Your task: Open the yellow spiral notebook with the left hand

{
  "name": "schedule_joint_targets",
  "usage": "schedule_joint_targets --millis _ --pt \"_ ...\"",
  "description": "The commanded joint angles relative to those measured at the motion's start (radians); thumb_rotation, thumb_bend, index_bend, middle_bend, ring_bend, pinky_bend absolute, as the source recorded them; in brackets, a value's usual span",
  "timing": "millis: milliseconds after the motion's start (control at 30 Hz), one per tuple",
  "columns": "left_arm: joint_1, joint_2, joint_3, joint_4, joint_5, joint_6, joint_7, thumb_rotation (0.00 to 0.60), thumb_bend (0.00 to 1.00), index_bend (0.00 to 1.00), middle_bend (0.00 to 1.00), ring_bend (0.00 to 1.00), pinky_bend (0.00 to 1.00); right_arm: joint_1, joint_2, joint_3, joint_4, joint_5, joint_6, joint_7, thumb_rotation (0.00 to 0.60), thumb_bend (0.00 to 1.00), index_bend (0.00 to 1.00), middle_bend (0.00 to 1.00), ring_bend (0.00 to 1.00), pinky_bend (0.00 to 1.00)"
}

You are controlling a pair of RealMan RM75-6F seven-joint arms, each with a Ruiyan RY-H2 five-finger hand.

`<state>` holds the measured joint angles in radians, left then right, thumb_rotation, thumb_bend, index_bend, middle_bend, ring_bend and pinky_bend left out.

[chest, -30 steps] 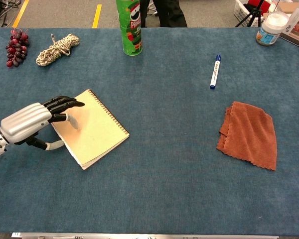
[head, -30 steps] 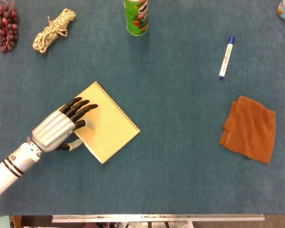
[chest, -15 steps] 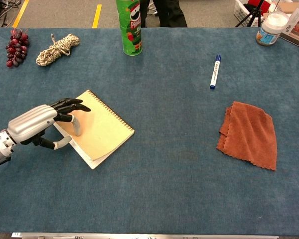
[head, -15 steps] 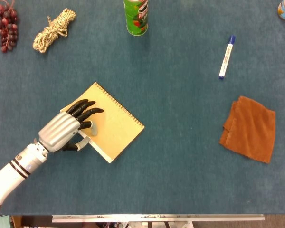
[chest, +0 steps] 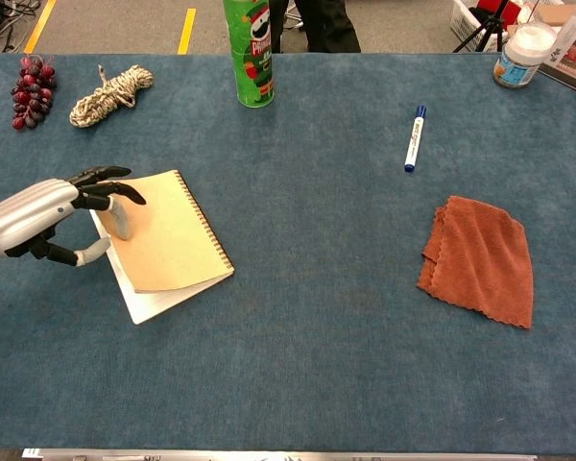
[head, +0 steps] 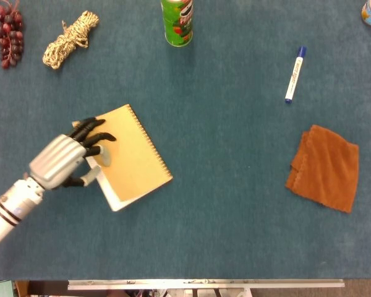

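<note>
At table's left — left robot hand point(head: 65, 161) pinching notebook cover point(head: 127, 151) — edge raised.

Obstacles, far edge: grapes point(head: 8, 34), rope bundle point(head: 69, 38), green can point(head: 177, 21). Right side: marker point(head: 294, 74), orange cloth point(head: 324, 167). Open blue table point(head: 229, 154) lies between notebook point(head: 131, 153) and cloth.

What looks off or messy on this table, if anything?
Only the notebook: it lies askew, its yellow cover skewed off the white pages that peek out beneath. The left hand grips that cover's edge. Nothing looks spilled or damaged.
</note>
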<state>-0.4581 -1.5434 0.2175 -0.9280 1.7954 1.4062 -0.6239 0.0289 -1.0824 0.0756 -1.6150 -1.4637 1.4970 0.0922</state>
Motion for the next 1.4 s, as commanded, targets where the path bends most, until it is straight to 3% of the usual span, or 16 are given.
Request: schedule_joint_targets --millis 33,400,633,933,1233,1400 --pt "0.01 0.048 0.001 -0.015 -0.009 0.014 -0.007 0.6 0.5 0.76 0.23 0.0 0.0 0.0 0.0 0.0 -0.003 -0.001 0.0 -0.004 0.6 0.33 0.25 0.26 0.21 0.29" --pt "0.02 0.189 0.002 -0.054 -0.019 0.024 0.009 0.6 0.5 0.75 0.23 0.0 0.0 0.007 -0.006 0.0 -0.021 -0.008 -0.003 -0.027 0.6 0.33 0.25 0.26 0.21 0.29" --pt "-0.014 0.233 -0.011 -0.166 0.033 0.036 0.12 0.6 0.5 0.75 0.22 0.0 0.0 0.007 -0.005 0.0 -0.028 -0.012 0.0 -0.032 0.6 0.33 0.25 0.26 0.21 0.29" --pt "-0.114 0.251 -0.033 -0.362 0.104 -0.06 0.264 0.6 0.5 0.74 0.22 0.0 0.0 -0.001 -0.007 -0.003 -0.014 -0.009 0.007 -0.016 0.6 0.33 0.25 0.26 0.21 0.29" --pt "-0.2 0.209 -0.077 -0.439 0.102 -0.186 0.367 0.6 0.5 0.72 0.2 0.0 0.0 -0.012 -0.013 -0.006 0.012 0.0 0.01 0.01 0.6 0.33 0.25 0.26 0.21 0.29" --pt "-0.234 0.192 -0.096 -0.481 0.06 -0.265 0.386 0.6 0.5 0.58 0.15 0.0 0.0 -0.017 -0.015 -0.006 0.025 0.004 0.013 0.026 0.6 0.33 0.25 0.26 0.21 0.29"
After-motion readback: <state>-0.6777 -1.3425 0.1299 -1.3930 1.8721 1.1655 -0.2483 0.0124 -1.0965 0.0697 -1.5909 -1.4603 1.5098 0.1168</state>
